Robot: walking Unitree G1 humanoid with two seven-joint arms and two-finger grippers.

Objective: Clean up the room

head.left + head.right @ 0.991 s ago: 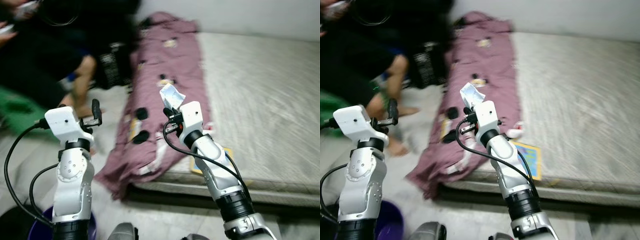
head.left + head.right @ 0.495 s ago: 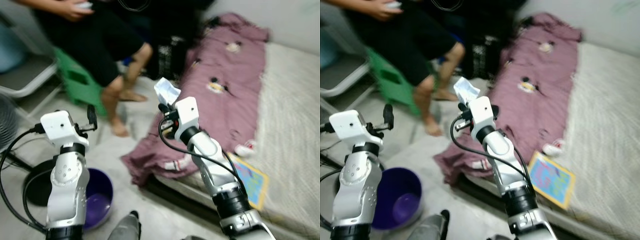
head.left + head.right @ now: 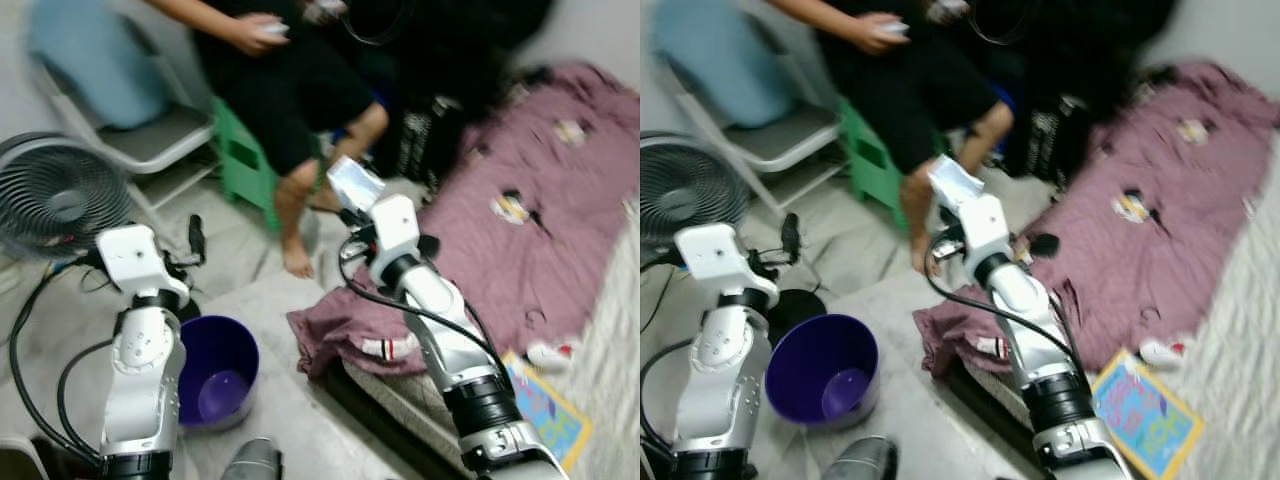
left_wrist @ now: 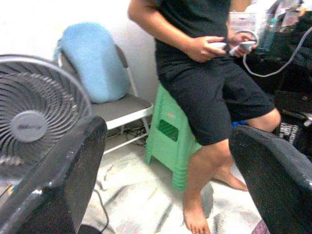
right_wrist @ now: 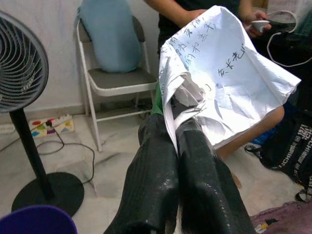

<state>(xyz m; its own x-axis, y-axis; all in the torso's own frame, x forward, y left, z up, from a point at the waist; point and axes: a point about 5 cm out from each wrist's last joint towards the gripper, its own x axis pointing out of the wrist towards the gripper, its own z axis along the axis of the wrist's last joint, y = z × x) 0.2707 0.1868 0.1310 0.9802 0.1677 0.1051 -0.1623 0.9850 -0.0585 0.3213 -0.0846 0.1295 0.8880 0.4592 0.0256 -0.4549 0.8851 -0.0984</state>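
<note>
My right gripper (image 5: 181, 127) pinches the crumpled paper (image 5: 222, 83) tight, my left gripper (image 4: 165, 161) is wide open, so I should carry it right over the purple bin (image 3: 825, 368) before letting go.

Two silver-jointed arms end in white wrist housings, each trailing looped black cables. The left gripper (image 4: 165, 165) and right gripper (image 5: 178, 146) carry long black fingers (image 5: 151, 170) with a glossy, finely speckled surface.
</note>
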